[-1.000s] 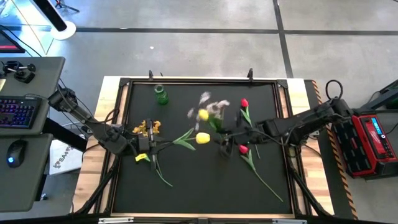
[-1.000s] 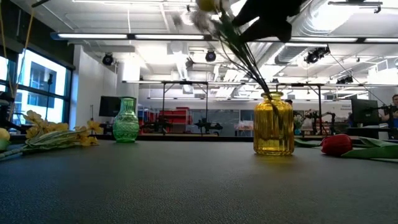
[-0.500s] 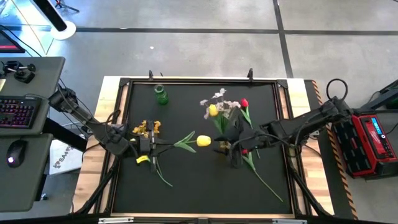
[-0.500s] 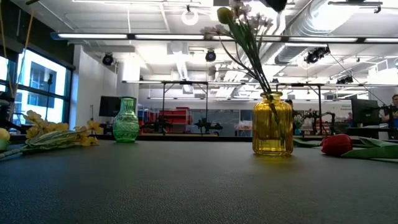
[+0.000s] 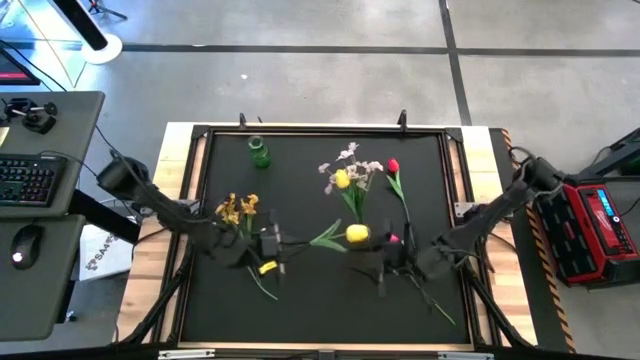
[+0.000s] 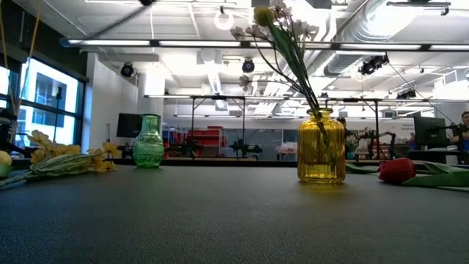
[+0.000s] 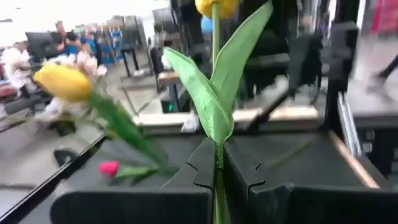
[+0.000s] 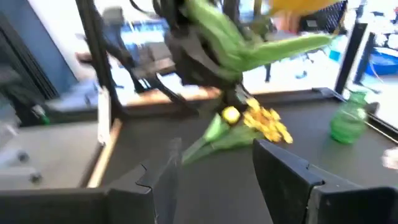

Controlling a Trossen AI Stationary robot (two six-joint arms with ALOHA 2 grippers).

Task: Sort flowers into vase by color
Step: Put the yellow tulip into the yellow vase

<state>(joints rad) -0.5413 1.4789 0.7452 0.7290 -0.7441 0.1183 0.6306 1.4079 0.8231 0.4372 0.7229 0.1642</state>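
Pinching the yellow tulip (image 5: 356,234) by its thin stem at frame centre, your left hand (image 5: 272,243) is clamped shut; right hand (image 5: 383,262) gapes empty. Light, floppy stalk: grip low.

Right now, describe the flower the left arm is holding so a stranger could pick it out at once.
On the black table mat, look at the middle, just left of the yellow vase. The left claw is shut on the green stem of a yellow tulip, held off the mat. The other yellow tulip stands in the vase; this one points sideways from the claw.
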